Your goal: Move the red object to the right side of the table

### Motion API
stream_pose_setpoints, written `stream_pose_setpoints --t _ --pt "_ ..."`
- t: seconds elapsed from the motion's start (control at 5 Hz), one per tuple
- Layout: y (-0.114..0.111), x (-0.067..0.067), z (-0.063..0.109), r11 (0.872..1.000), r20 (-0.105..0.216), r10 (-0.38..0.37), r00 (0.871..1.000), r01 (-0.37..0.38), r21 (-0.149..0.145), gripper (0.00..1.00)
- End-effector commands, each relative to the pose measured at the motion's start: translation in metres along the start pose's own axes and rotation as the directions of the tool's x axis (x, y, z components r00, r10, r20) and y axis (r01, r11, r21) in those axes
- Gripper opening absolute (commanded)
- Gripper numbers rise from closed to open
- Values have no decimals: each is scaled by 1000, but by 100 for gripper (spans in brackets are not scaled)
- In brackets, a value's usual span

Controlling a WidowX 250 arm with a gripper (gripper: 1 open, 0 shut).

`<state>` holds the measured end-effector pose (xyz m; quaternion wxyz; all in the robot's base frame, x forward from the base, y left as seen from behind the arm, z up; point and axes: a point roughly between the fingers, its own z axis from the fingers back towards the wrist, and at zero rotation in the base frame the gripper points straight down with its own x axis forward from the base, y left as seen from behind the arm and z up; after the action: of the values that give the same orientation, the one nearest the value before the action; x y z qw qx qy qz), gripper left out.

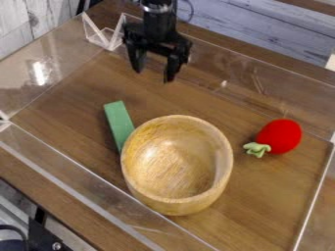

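The red object (pixel 277 136), a small round toy fruit with a green leafy stem, lies on the brown wood-grain table (pixel 249 98) near its right edge, just right of the wooden bowl. My black gripper (pixel 155 65) hangs at the back left of the table, pointing down, its fingers spread with nothing between them. It is far from the red object, with open table between the two.
A large wooden bowl (pixel 177 163) stands in the middle front. A flat green block (pixel 118 124) leans by the bowl's left side. Clear plastic walls (pixel 53 157) edge the table. A clear plastic piece (pixel 101 32) sits at the back left corner.
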<state>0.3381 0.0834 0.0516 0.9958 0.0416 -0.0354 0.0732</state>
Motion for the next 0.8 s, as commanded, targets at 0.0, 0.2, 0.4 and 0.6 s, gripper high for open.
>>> stream_pose_setpoints --t 0.0,0.2,0.4,0.6 --pt "13 16 10 1000 45 24 999 -25 18 100" --pt "20 24 22 999 71 25 997 -27 29 100" --pt "21 27 40 999 89 -35 995 32 29 100" --pt "21 23 52 998 90 -68 994 67 17 100"
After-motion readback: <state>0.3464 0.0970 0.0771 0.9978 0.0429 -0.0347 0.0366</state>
